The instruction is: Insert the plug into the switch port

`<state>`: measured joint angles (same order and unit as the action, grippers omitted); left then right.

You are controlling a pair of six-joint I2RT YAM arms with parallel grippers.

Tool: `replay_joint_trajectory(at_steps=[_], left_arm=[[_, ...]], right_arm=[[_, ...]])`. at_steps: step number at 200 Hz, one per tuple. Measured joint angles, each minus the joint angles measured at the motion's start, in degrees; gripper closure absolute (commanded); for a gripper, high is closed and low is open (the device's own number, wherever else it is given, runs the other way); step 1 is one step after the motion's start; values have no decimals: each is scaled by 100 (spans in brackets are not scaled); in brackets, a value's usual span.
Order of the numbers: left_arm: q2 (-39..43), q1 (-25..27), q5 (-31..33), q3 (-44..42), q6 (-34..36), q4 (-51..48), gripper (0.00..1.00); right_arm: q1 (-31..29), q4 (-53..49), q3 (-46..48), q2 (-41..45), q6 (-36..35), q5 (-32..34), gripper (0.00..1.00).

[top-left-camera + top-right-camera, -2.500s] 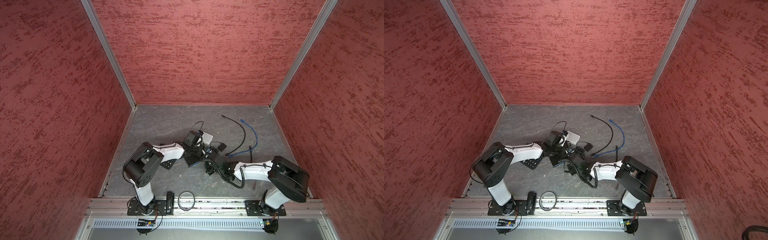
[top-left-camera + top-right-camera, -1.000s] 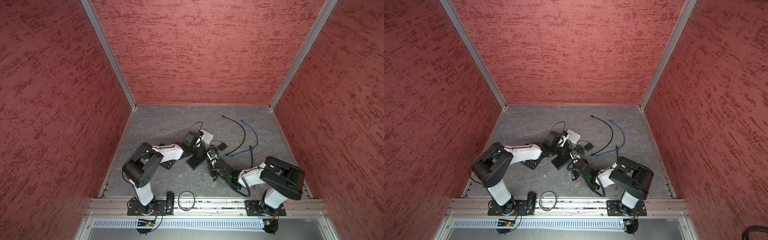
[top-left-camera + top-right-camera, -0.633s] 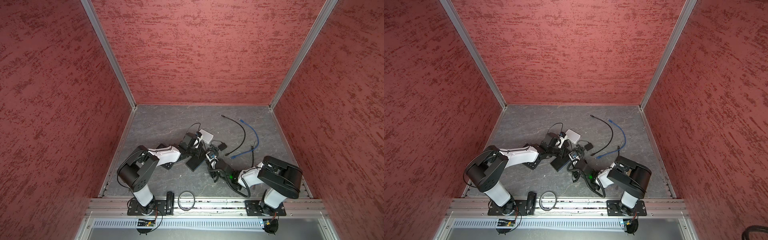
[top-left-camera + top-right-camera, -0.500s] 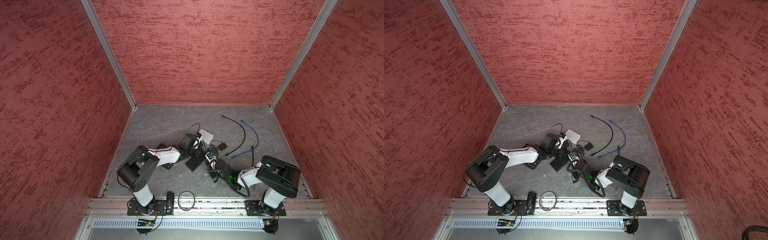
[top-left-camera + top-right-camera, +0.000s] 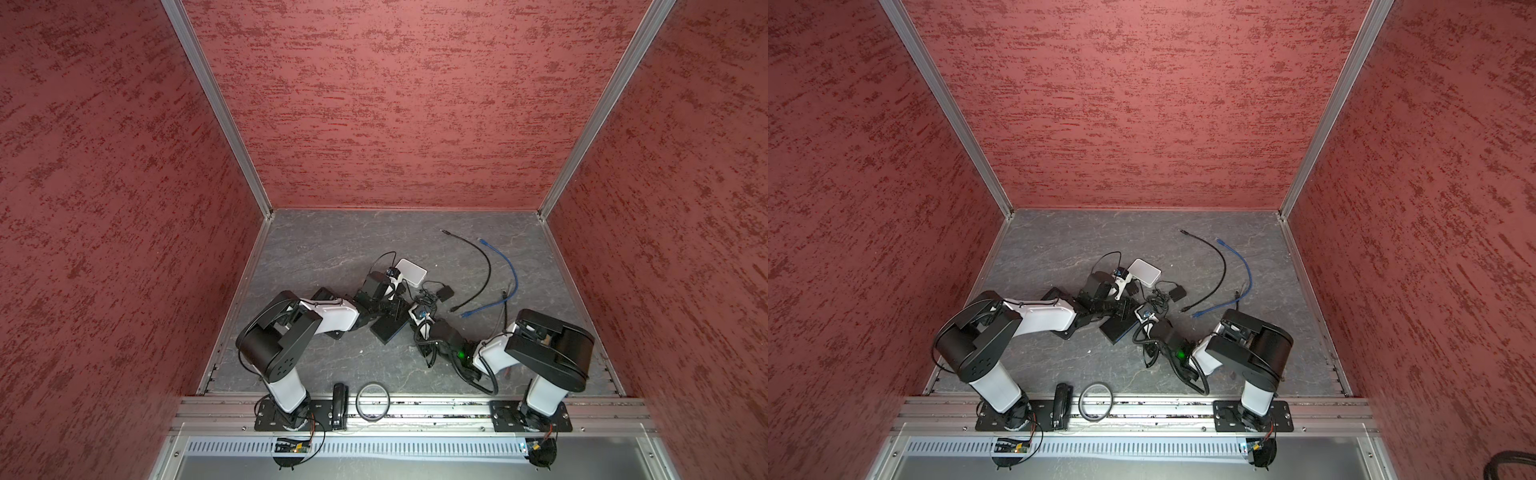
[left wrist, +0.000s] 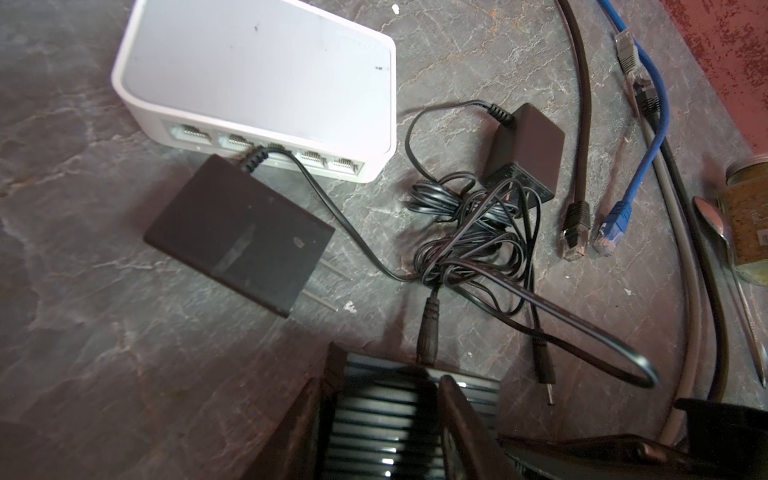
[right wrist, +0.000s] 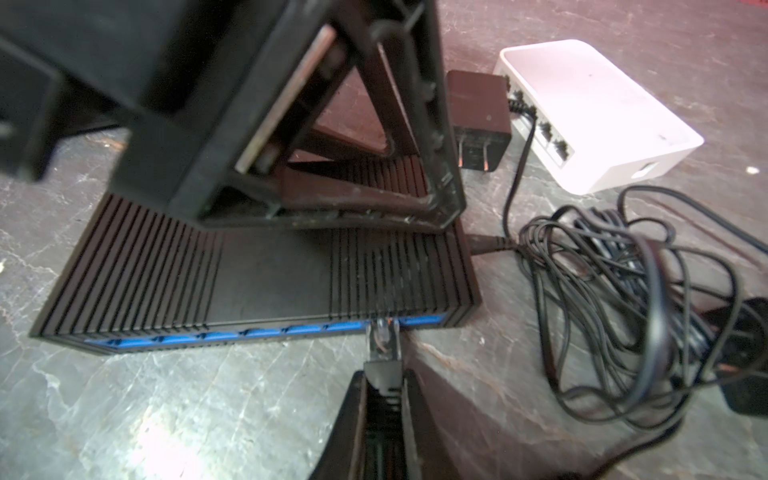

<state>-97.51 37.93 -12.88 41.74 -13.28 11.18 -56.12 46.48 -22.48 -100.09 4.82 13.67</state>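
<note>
Clearly the left gripper (image 6: 386, 374) is there as a brace. Its fingers stand partly apart over the ribbed top of the black switch (image 7: 270, 282), near the end where a barrel connector (image 7: 484, 243) enters its side. Whether they pinch the housing or merely press it to the table I cannot tell. Either hold makes sense, since a light box would slide away from a push on its face. Next along, the blue port row (image 7: 249, 334) faces the right arm. The plug (image 7: 382, 334), a clear RJ45 on a black boot, has its nose at the mouth of the second port from the connector end. Most of its body shows outside, so it looks not yet seated. Its long axis lies near level and square to the port face, pointing from the right gripper (image 7: 383, 380) into the switch. That gripper is clenched on the boot just behind the plug, leaving the nose free. Further right, a tangled cord (image 7: 623, 291) and a white switch (image 7: 590, 112) lie apart from the work.
</note>
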Motion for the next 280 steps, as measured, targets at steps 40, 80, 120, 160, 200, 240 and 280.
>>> replay_joint_trajectory(at_steps=[40, 80, 120, 160, 200, 240, 280], left_arm=[[-111, 0, 107, 118, 127, 46, 55], [-114, -15, 181, 146, 129, 42, 54], [-109, -192, -66, 297, 164, -249, 47], [-74, -516, -859, 575, 197, -564, 45], [332, -715, -1480, 588, 146, -564, 45], [719, -837, -1449, 511, 149, -557, 46], [1287, -846, -1215, -177, 155, -372, 44]], right_arm=[[52, -116, -142, -48, -105, -50, 85], [101, -262, -243, -63, -42, -39, 84], [173, -337, -350, -111, -28, -74, 86], [203, -337, -350, -118, -31, -81, 84], [223, -306, -350, -118, 52, -76, 75], [236, -409, -350, 107, 94, -107, 49], [238, -901, -365, 1294, 66, -269, 42]])
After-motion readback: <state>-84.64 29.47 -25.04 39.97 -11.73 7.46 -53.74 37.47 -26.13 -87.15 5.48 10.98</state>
